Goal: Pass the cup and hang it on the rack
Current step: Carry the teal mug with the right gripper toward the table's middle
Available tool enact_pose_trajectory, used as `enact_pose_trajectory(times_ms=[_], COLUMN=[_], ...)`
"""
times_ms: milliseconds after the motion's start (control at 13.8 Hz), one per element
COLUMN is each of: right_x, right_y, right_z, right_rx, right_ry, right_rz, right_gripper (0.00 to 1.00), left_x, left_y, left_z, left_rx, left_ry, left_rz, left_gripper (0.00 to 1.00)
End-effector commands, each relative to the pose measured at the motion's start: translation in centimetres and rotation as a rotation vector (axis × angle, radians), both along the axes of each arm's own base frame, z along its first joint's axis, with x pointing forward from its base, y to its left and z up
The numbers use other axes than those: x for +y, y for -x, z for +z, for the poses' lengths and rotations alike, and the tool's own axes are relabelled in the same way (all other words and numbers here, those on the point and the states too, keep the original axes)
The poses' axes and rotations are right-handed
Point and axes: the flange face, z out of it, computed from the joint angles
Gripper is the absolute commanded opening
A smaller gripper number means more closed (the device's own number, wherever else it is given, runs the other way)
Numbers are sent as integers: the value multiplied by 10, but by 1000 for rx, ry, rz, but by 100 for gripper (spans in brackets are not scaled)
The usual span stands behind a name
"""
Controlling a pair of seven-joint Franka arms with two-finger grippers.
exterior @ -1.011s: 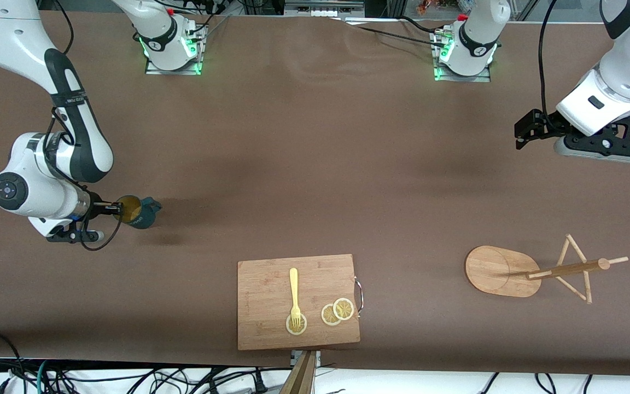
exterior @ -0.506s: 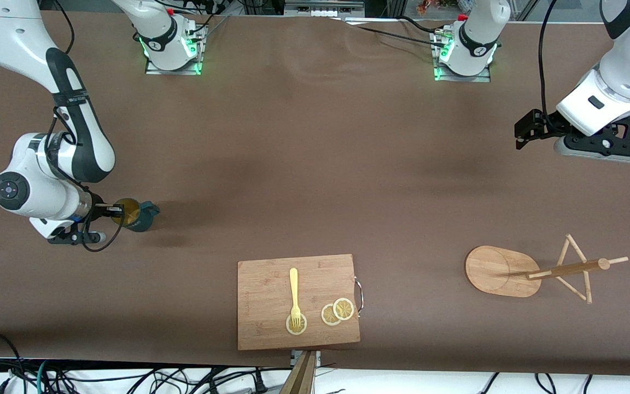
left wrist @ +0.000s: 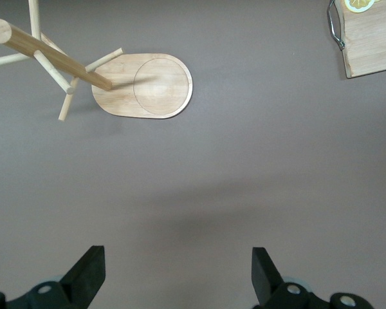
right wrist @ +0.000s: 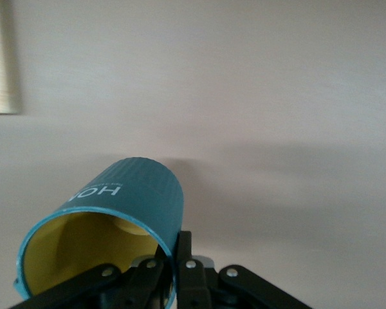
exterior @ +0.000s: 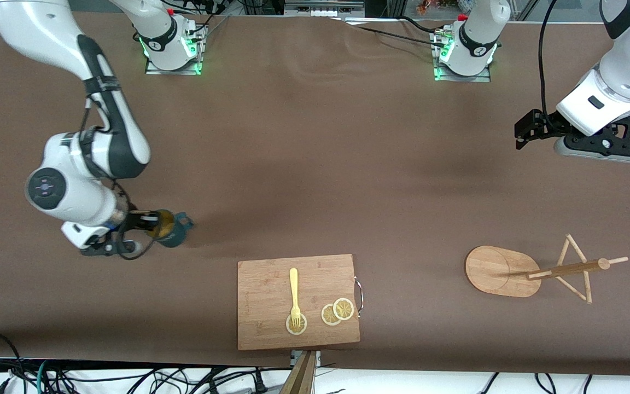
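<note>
Front view: cup [exterior: 171, 230] is gripped by its rim in the right hand [exterior: 148, 221], apparently lifted.
Handover pending: left hand [left wrist: 177, 283], open and empty, waits near the rack [exterior: 534, 271].

Right gripper [exterior: 148, 220] clamps the cup [exterior: 171, 230] aloft; left gripper [left wrist: 179, 273] waits, spread wide.

Robotics lab, not a home: two arm bases [exterior: 171, 41] bolted to brown-covered table [exterior: 315, 164] w/ green status LEDs, loose cables [exterior: 129, 377] along table edge nearest front cam.
</note>
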Motion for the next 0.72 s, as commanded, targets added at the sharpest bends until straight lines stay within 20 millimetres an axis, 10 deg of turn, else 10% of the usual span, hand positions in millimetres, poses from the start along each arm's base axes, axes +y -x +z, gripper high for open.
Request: enact_pose_trajectory(times_ms=[0, 361, 650], right_x=[66, 214, 278], right_y=[5, 44, 66], right_z=[16, 29, 37], right_rx=[-11, -32, 30], right_ry=[-12, -50, -158], right_rz=[-82, -288, -392], right_gripper=[0, 0, 0], left_x=[1, 1, 0], left_y=[5, 5, 5], left_z=[3, 4, 3], left_rx=[-2, -4, -3], left_ry=[9, 9, 9], left_rz=[-9, -9, -6], left_gripper=[100, 100, 100])
